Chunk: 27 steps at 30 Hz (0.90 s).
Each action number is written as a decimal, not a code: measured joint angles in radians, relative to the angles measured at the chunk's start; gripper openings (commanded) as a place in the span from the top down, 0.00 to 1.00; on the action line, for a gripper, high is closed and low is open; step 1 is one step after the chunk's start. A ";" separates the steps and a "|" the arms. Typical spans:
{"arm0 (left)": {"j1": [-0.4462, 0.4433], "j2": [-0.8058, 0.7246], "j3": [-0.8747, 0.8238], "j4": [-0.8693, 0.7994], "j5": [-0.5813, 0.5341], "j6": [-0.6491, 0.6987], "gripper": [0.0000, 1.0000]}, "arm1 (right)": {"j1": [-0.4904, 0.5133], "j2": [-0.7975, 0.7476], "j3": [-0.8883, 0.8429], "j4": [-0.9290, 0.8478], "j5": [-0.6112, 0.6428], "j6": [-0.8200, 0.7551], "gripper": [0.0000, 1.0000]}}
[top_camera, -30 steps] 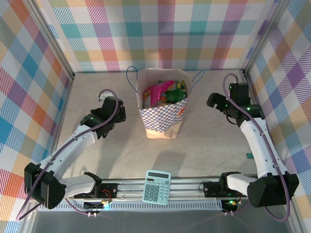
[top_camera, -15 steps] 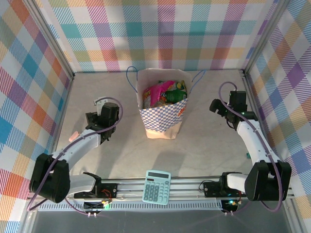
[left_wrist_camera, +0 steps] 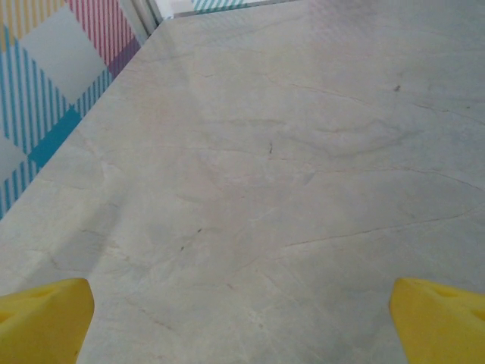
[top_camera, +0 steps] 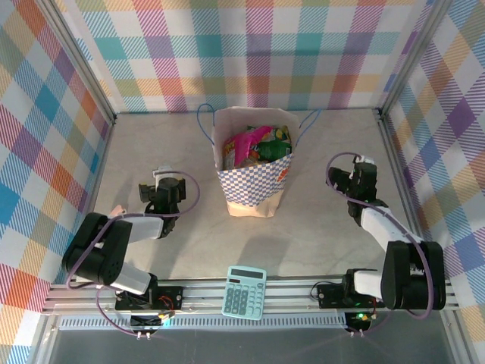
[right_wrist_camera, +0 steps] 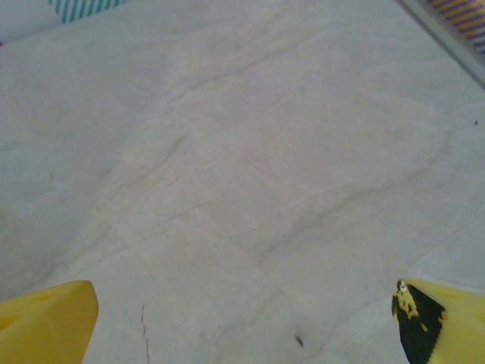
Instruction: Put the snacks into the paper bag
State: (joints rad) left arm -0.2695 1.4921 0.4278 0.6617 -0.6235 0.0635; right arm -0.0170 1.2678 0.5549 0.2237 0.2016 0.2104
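- We are finding the paper bag (top_camera: 252, 182) standing upright near the middle of the table (top_camera: 326, 227), toward the far wall. Its mouth is open and its blue cord handles are hanging out to either side.
- The snacks (top_camera: 258, 144) are sitting inside the bag, with magenta, green and orange packets showing at the mouth. We cannot tell how many there are.
- The left gripper (top_camera: 161, 188) is sitting to the left of the bag, well apart from it. In the left wrist view its yellow fingers (left_wrist_camera: 45, 318) are showing at the two lower corners. The jaws are standing wide, with bare tabletop between them and nothing held.
- The right gripper (top_camera: 356, 178) is sitting to the right of the bag, also well apart from it. In the right wrist view its fingers (right_wrist_camera: 45, 318) are likewise spread wide over bare tabletop, gripping nothing.
- A pale teal calculator (top_camera: 245, 292) is lying at the near edge, over the rail between the two arm bases and apart from the bag.
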 measured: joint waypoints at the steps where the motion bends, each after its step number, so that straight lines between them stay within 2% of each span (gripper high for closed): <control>1: 0.003 0.016 0.000 0.026 0.007 0.005 0.00 | -0.001 0.017 -0.004 0.028 0.000 -0.005 0.01; 9: 0.030 0.042 -0.011 0.143 0.072 0.012 0.00 | -0.002 0.077 -0.072 0.222 -0.023 -0.056 0.01; 16: 0.062 0.042 -0.056 0.199 0.204 0.020 0.00 | -0.002 0.138 -0.166 0.422 -0.072 -0.093 0.01; 22: 0.077 0.042 -0.127 0.290 0.299 0.032 0.00 | 0.003 0.193 -0.189 0.548 -0.134 -0.131 0.01; 27: 0.085 0.084 -0.130 0.354 0.328 0.035 0.00 | 0.031 0.251 -0.190 0.606 -0.173 -0.179 0.01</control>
State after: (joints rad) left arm -0.1841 1.5764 0.2981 1.0153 -0.2955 0.0986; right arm 0.0135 1.5185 0.3653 0.8295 0.0284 0.0319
